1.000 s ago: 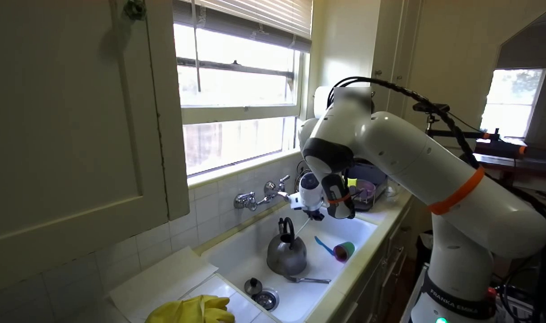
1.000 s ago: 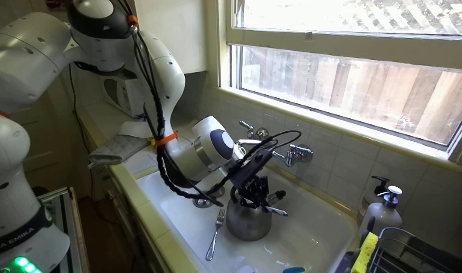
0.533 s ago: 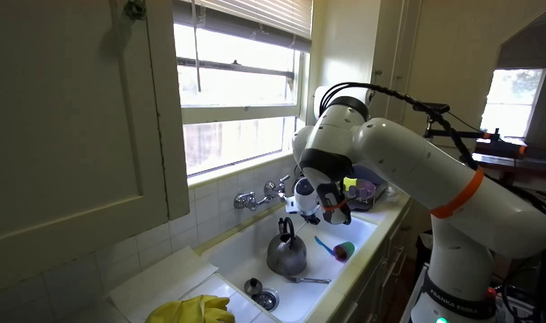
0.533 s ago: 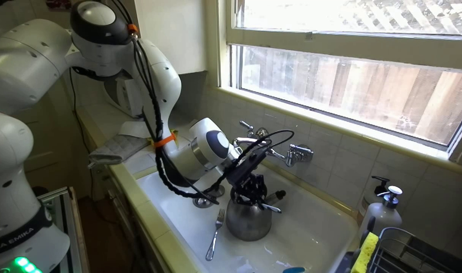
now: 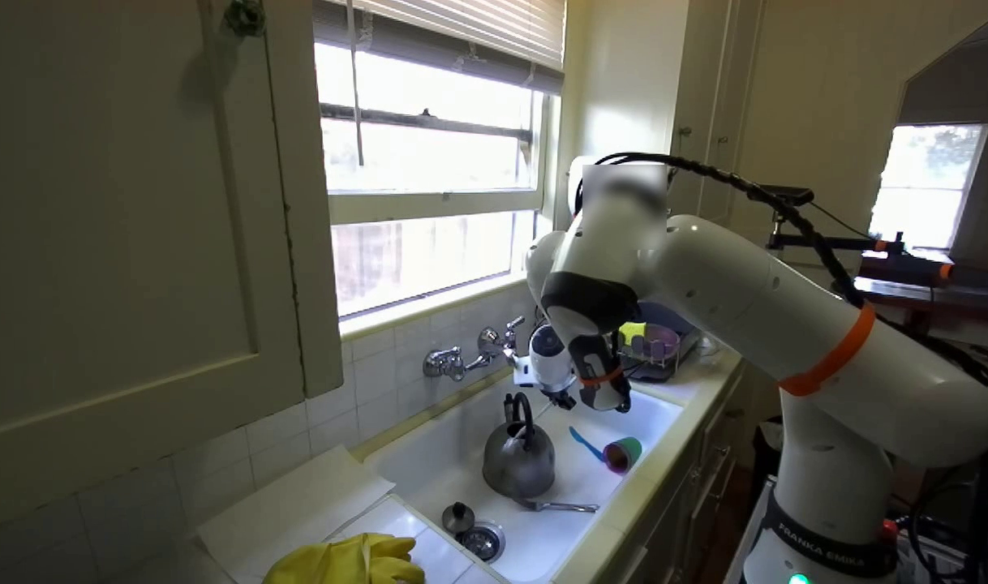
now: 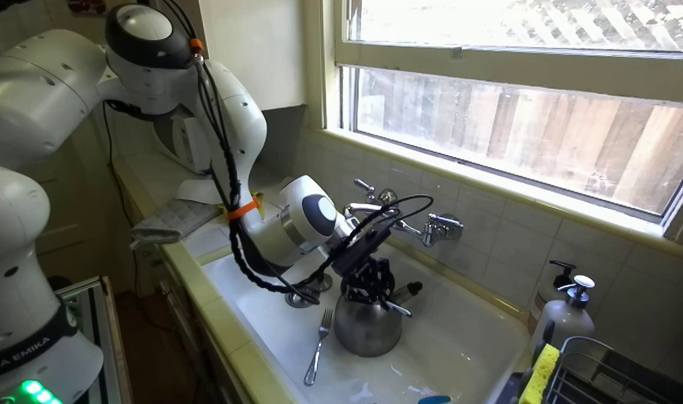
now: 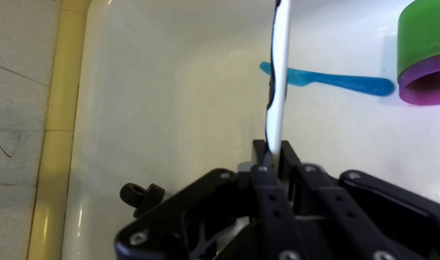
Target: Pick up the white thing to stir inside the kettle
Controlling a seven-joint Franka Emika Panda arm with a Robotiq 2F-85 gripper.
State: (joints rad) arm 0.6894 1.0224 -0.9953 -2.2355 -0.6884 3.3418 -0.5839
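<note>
Between the tips of the black jointed mechanical hand (image 7: 272,153) a slender white stick (image 7: 279,77) is pinched, one length jutting out to the side. So narrow a grip probably resists turning poorly: a knock on the other end could swivel the stick or pull it loose. Below sits the squat, rounded, grey-silver metal kettle (image 5: 517,470), and the stick's other end slants toward its mouth; whether the tip is inside cannot be told. Its dark arched handle (image 5: 528,418) is the likeliest obstacle, since a broad stirring circle could catch the stick there, or bring the hand against it. Pressing hard on the inner wall might drag or tip the kettle, as nothing visible braces it in the glossy white sink (image 6: 465,328). A slide could shove it against the silver metal fork (image 6: 319,342) just beside it. Farther off, the blue plastic knife (image 7: 332,79) and green-and-purple cup (image 7: 424,43) should matter only if the stick falls.
</note>
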